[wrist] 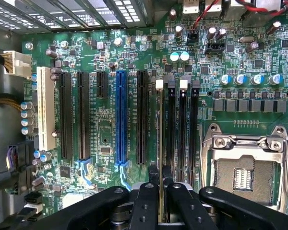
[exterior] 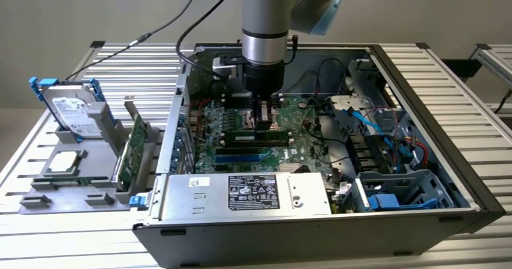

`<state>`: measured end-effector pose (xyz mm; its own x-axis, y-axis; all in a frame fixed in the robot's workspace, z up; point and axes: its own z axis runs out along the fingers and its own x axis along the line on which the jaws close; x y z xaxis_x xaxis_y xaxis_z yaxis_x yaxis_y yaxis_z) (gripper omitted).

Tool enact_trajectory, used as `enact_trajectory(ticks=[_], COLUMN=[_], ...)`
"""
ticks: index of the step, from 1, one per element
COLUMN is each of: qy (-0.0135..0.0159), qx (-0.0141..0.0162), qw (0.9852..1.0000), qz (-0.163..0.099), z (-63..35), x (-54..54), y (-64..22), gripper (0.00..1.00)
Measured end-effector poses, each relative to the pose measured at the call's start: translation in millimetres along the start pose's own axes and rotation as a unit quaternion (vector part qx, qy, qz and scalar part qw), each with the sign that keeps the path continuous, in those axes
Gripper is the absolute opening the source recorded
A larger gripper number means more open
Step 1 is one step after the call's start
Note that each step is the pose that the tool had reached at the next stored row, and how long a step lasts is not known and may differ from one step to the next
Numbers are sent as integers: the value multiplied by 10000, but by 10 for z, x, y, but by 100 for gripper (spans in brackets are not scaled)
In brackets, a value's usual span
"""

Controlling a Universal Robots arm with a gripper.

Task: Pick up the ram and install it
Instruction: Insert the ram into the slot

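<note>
In the wrist view the ram point(wrist: 161, 129) appears edge-on as a thin green-gold strip. It runs along the outermost black memory slot, the one with the white clip point(wrist: 159, 85). My gripper point(wrist: 161, 191) is shut on the ram, one black finger point(wrist: 146, 201) pressed against each side of it. In the exterior view the gripper point(exterior: 260, 120) reaches straight down into the open computer case, with the ram point(exterior: 274, 135) lying level just under it over the motherboard point(exterior: 300, 134). Whether the ram sits in the slot or just above it cannot be told.
The CPU socket point(wrist: 245, 167) lies beside the memory slots, and a blue slot point(wrist: 121, 120) and several black slots lie on the other side. The power supply point(exterior: 248, 191), drive cage point(exterior: 400, 194) and blue cables point(exterior: 376, 131) fill the case. Outside, at the exterior view's left, are a large green card point(exterior: 132, 146) and a hard drive point(exterior: 72, 110).
</note>
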<state>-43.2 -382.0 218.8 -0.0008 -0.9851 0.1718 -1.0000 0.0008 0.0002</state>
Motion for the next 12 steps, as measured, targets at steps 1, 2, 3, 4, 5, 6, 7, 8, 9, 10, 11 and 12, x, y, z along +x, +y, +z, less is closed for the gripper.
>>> enact_trajectory(ticks=[1,2,3,4,5,6,7,8,9,10,11,12], qy=[5,8,10,12,14,16,17,19,20,20,20,19], qx=[0,0,0,0,0,0,0,0,0,-1,-1,-1], qw=[10000,10000,10000,10000,10000,10000,10000,10000,10000,10000,10000,10000], qz=[1,1,0,0,0,0,0,-1,-1,0,0,0], z=[0,-1,-1,-2,-3,-3,-3,-3,-6,-14,-29,-52], x=[-4,-8,-11,-15,-18,-20,-21,-21,-21,-20,-18,-14], y=[1,0,0,0,0,0,0,0,0,0,0,0], gripper=[14,14,14,14,14,14,14,14,14,14,14,14])
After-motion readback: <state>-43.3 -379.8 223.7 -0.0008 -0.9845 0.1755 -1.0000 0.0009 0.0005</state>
